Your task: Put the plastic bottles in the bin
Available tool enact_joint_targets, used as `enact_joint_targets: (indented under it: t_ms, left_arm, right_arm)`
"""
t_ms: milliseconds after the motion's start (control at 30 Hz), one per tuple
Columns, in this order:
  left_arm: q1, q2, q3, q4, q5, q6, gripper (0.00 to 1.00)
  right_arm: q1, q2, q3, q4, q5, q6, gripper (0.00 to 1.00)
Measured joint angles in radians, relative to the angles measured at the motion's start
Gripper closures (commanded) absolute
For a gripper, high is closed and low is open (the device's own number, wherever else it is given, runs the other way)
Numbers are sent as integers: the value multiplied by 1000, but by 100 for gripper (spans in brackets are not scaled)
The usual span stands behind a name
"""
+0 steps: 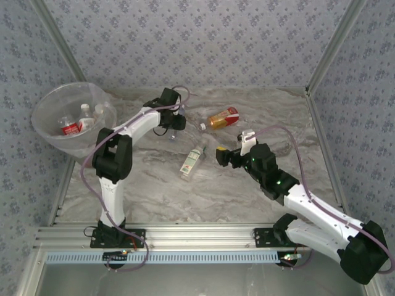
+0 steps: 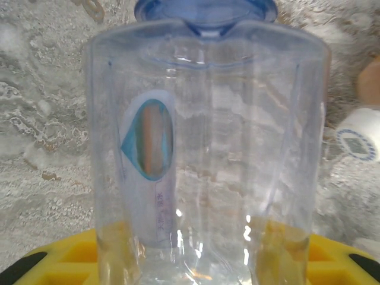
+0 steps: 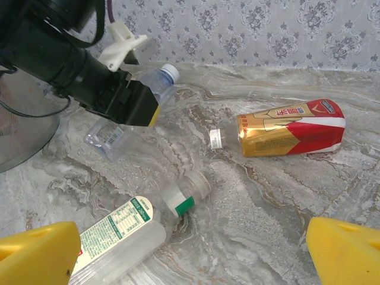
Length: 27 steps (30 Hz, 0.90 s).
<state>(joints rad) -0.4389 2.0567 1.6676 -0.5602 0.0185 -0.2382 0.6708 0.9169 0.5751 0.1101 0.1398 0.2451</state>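
Overhead view; two close wrist views

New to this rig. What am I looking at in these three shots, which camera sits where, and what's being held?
Two robot arms are bolted at the near edge of a marble-look table. The wide shot looks down from above and behind them. The other two come from a camera on each wrist. The left claw appears clamped on a bluish bottle, seen close up in the left wrist shot. The right claw is open and empty, its yellow fingers at the bottom corners of its shot. Ahead of it lie a gold-red bottle and a green-label bottle. The bin at far left holds a few bottles.
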Motion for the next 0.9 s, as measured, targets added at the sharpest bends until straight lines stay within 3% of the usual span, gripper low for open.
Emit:
enact_joint_targets:
  t_ms: [500,900]
  left_arm:
    - [-9,-223,-70,40,79,-53,56]
    - [-4,-416,-161,76,141,-97,56]
  right_arm:
    - [26,87,33,24,-36,-8,0]
    - [85,188,53,147,25,20,0]
